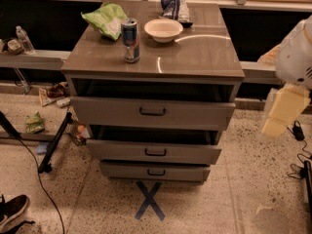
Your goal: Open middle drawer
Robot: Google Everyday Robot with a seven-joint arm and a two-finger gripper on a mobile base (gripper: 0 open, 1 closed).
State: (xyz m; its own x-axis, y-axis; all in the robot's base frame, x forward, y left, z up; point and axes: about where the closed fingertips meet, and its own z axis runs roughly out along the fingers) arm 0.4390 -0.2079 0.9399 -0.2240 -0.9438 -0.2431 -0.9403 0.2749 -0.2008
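The grey-brown cabinet stands in the middle of the camera view with three drawers. The middle drawer has a wide shallow front and a small dark loop handle. It stands pulled out a little, with a dark gap above its front. The top drawer is also pulled out, and the lowest drawer sits further back. My gripper shows as a pale yellowish block under the white arm at the right edge. It is well to the right of the cabinet and touches no drawer.
On the cabinet top stand a can, a white bowl, a green bag and a dark blue bag. A blue tape X marks the floor in front. A black stand leg, cables and a shoe lie at the left.
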